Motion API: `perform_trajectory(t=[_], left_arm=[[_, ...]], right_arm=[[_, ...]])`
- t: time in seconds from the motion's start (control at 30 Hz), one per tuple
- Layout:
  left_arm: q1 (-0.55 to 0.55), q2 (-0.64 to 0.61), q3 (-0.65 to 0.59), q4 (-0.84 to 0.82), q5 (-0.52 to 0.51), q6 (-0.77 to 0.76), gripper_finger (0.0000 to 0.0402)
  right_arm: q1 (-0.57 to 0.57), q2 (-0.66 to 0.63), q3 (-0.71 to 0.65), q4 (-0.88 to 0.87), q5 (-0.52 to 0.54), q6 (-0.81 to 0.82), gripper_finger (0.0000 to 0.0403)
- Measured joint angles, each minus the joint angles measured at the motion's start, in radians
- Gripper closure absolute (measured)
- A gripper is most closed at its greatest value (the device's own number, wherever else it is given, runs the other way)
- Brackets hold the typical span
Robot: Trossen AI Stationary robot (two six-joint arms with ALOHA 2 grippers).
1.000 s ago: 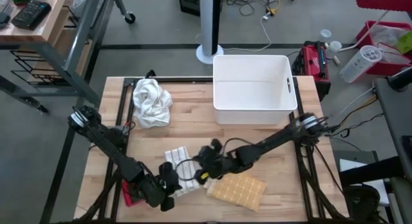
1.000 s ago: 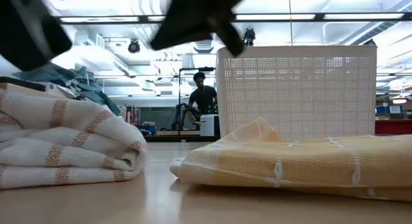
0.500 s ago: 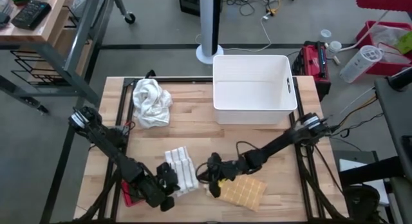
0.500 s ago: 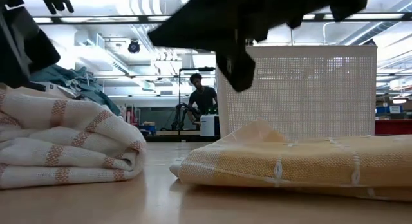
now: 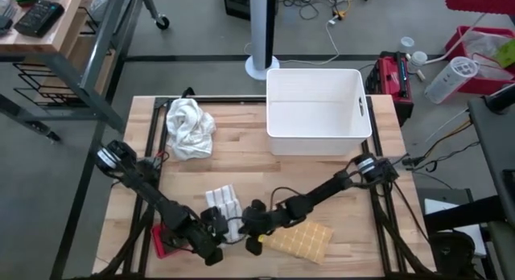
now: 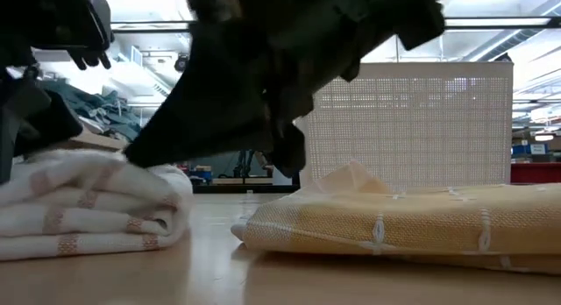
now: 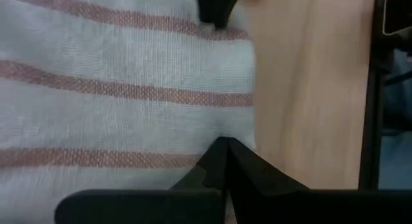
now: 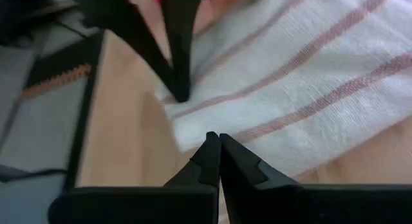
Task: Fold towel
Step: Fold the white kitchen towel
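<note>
Both jaws are shut tight and hold nothing. Left gripper (image 5: 211,249) sits at the near end of the striped towel (image 5: 224,209) on the bench (image 5: 241,163); right gripper (image 5: 254,222) presses its right edge. Wrist views show the tips touching cloth; the high view hides that.

On the table (image 5: 241,155) there are three cloths: one white towel with red stripes (image 5: 223,207), folded; one yellow towel (image 5: 299,240), folded; and one plain white cloth (image 5: 188,127), crumpled. There is one white bin (image 5: 317,111) and one small red object (image 5: 161,241) near the table's edge. Two arms work here, so there are two grippers, the left gripper (image 5: 216,234) and the right gripper (image 5: 241,221).
</note>
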Motion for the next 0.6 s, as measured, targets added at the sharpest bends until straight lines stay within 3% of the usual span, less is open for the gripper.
perform_trajectory(t=[0.17, 0.6], left_arm=[[0.005, 0.04, 0.002, 0.053, 0.003, -0.009, 0.0402], [-0.011, 0.006, 0.001, -0.026, -0.003, -0.071, 0.0402]], right_arm=[[-0.01, 0.057, 0.093, -0.175, 0.002, 0.024, 0.0403], [-0.03, 0.054, 0.096, -0.265, 0.025, 0.135, 0.0403]])
